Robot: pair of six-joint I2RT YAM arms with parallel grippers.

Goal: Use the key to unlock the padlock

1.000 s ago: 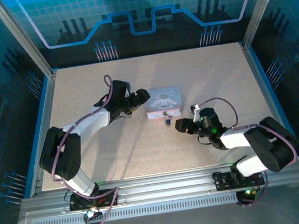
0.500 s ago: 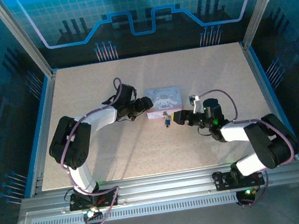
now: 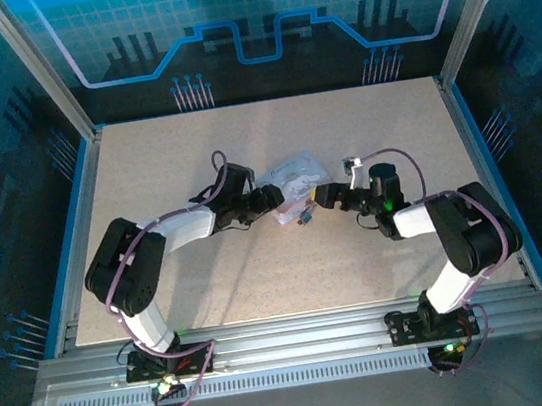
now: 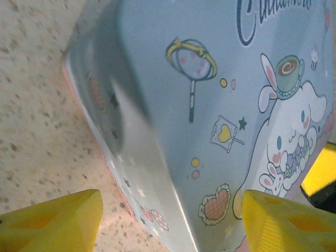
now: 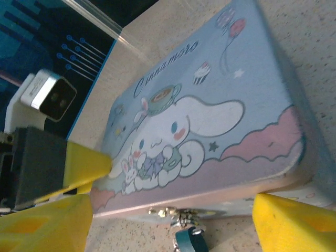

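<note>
Blue-lit panels (image 3: 246,25) wall in a speckled beige tabletop (image 3: 164,157), and the cartoon-print tin box (image 3: 296,177) lies near its middle. A second ago the tin sat square to the tabletop, with both arms standing off from it. It is now turned askew, its near-left corner swung toward the arms.

The left gripper (image 3: 272,199) has come in from the left to the tin's left end. The right gripper (image 3: 323,197) has travelled up from the near right to the tin's front edge. Each pair of jaws stands wide apart. In the left wrist view the yellow fingers sit either side of a corner of the tin, with bare tabletop showing between one finger and the tin wall. In the right wrist view the jaws bracket the tin's front edge. Neither pair appears clamped on anything.

The padlock (image 5: 188,239) hangs from the little clasp on that front edge, low between the right jaws and close to them. From above it is a small dark speck on the tabletop just in front of the tin. Whether the key is already in it is too small to tell.

As I read it, the arms have closed in and nudged the tin round. That brings the padlock within reach of the right jaws. The lock itself appears untouched, so the unlocking is yet to be done.
</note>
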